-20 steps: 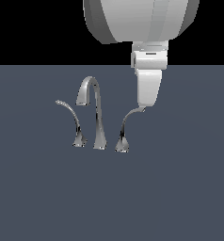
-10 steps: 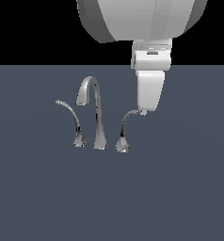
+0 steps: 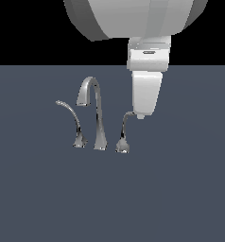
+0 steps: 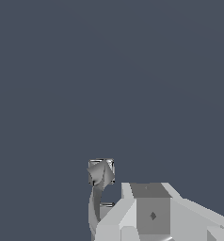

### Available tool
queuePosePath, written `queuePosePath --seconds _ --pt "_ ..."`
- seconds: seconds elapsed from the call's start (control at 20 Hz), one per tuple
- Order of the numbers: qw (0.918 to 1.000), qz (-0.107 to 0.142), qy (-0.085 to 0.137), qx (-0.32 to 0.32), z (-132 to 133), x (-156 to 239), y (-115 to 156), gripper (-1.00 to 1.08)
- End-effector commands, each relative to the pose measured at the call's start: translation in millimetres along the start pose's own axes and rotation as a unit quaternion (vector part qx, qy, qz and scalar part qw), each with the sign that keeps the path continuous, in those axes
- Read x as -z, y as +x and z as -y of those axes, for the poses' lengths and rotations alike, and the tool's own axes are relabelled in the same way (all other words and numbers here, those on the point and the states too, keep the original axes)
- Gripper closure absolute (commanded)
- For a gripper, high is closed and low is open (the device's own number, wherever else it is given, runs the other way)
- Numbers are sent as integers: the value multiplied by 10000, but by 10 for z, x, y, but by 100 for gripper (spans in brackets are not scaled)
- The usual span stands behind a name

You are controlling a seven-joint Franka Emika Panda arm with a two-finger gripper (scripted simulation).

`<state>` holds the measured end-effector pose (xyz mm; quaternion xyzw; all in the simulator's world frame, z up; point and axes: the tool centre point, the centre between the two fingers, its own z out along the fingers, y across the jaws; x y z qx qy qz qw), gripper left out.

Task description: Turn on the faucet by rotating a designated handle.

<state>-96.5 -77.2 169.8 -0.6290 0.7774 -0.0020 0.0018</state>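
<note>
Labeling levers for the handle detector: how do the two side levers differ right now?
The handle arcs toward the exterior view's right; the other lever arcs toward its left. The handle's tip sits at the claw; the other lever stands clear of it. The handle's tip sits lower than the other lever's. Both are slim chrome with flared bases, shorter than the spout.

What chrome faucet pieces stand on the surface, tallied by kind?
Gooseneck spout: 1
Curved levers: 2, the handle beside the hand and the mirror-image lever
Total: 3
</note>
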Motion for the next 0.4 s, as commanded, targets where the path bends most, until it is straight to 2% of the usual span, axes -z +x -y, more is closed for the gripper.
queuePosePath --seconds 0.0,0.35 --pt "10000 1 -15 79 -68 -1 -177 108" --pt "9999 -1 -26 118 -219 4 -493 108"
